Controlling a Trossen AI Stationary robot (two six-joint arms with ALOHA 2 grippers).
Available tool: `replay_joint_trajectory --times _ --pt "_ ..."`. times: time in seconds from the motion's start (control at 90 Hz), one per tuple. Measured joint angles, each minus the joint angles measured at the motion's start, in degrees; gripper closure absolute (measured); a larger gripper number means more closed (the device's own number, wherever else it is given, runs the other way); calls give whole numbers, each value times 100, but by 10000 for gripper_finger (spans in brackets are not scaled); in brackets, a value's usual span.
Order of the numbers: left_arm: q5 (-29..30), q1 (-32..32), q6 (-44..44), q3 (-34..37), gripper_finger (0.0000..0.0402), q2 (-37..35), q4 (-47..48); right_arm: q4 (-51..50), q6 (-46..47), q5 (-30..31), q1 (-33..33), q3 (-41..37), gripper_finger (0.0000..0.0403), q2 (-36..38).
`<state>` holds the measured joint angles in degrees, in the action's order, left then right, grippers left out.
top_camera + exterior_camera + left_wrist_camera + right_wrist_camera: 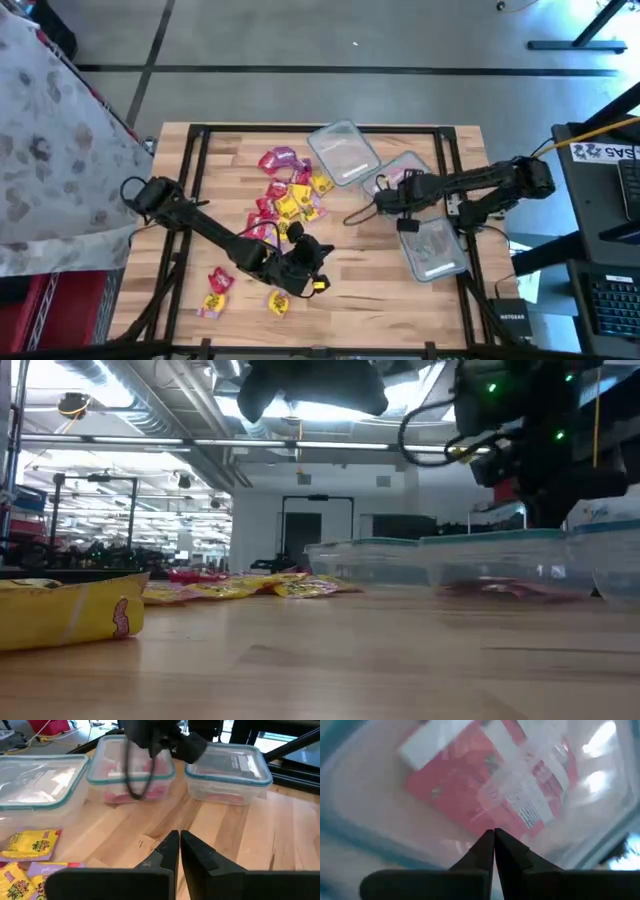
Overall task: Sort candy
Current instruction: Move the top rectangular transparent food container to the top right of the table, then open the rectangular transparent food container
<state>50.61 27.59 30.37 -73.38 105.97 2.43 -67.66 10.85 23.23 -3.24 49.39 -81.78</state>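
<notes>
The candy lies in a loose pile (pixel 287 195) of red, yellow and purple packets at the table's middle, with two more packets (pixel 216 283) (pixel 278 301) near the front left. Three clear tubs stand at the right. The middle tub (pixel 405 172) holds red candy (pixel 465 795). My right gripper (pixel 494 839) hangs shut above that tub, with nothing between its fingers. My left gripper (pixel 179 845) is shut and empty over bare wood just near of the pile, pointing toward the tubs.
A far tub (pixel 345 150) and a near tub (pixel 435 245) flank the middle one. A black cable loop (pixel 356 215) hangs from the right arm. A dark frame (pixel 190 140) runs around the tabletop. Bare wood (pixel 370 290) lies along the front.
</notes>
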Motion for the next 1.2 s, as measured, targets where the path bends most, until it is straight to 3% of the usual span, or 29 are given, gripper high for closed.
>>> replay_joint_trajectory --times 0.133,0.222,0.367,0.467,0.589,0.789,1.0,1.2 --pt "0 22 58 0 402 0 11 -160 742 1578 -711 -93 403 -22" --pt "0 8 98 0 402 16 17 -152 696 1681 -1003 59 403 50" --pt "4 -63 181 -4 402 67 117 258 261 1640 -940 317 403 391" --pt "6 -107 348 -4 402 74 338 1162 -385 1158 -826 334 403 680" --pt "75 -40 561 -4 402 74 583 2622 -1182 -9 -871 334 403 751" --pt "360 297 699 -9 402 72 684 4345 -1531 -1020 -1467 341 403 44" --pt "382 631 736 -9 402 66 781 4861 -1417 -1612 -1733 400 403 -997" --pt "635 746 874 -9 402 66 761 4711 -1102 -2275 -1042 392 403 -1096"
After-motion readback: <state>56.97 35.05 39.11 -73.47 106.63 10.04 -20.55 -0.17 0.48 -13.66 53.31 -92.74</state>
